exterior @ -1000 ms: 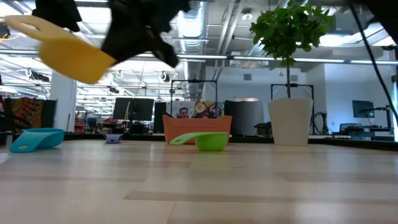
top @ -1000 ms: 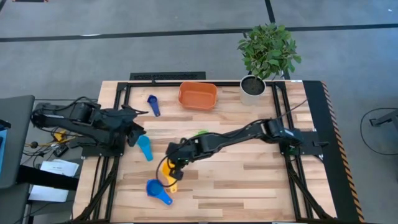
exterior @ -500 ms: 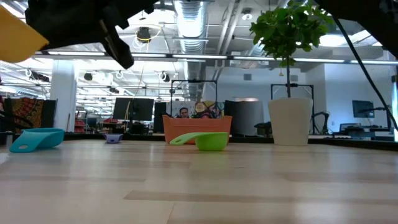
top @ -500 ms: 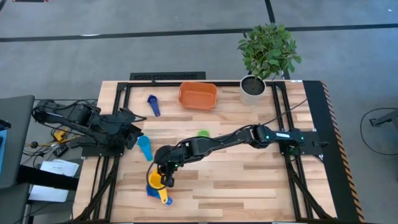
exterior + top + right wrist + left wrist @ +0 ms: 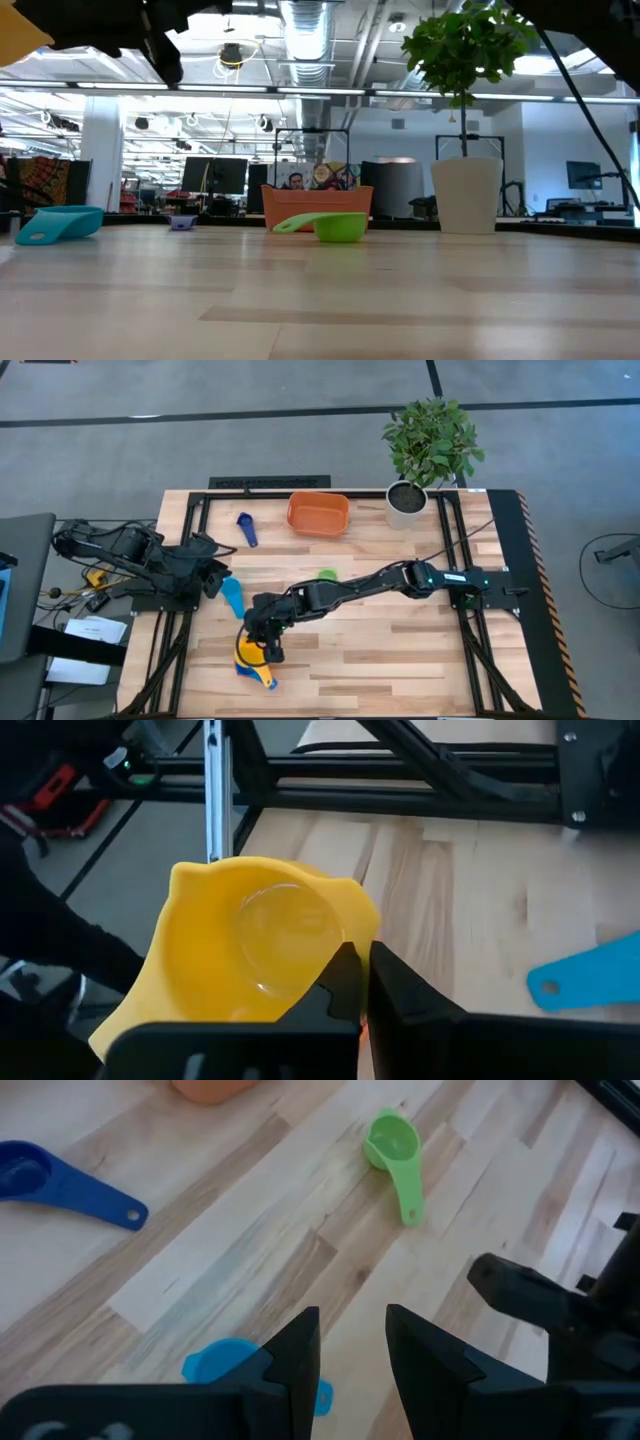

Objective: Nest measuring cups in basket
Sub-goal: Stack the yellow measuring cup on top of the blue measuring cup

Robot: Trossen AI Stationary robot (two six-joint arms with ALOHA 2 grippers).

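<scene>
Right now the right gripper [image 5: 268, 650] reaches far across the table [image 5: 400, 650] toward its front left part. Its two fingers are pressed together on the rim of the yellow cup [image 5: 255, 955], so it has hold of that cup. From above, the yellow cup sits right over a blue cup [image 5: 243, 666] near the front edge of the table, and its yellow handle [image 5: 266, 680] sticks out over the blue cup's handle. The yellow cup is not touching the blue one but is held well above it.

The left gripper [image 5: 350, 1345] waits at the left side of the table. Its fingers stand a little apart and hold nothing. A light blue cup [image 5: 232, 597] lies on the wood just beside it.

A green cup [image 5: 393, 1148] lies near the middle of the table. A navy cup [image 5: 246, 528] lies farther back, to the left of the orange basket [image 5: 318, 513]. The basket sits at the back edge, next to a white pot [image 5: 406, 501] with a leafy plant in it.
</scene>
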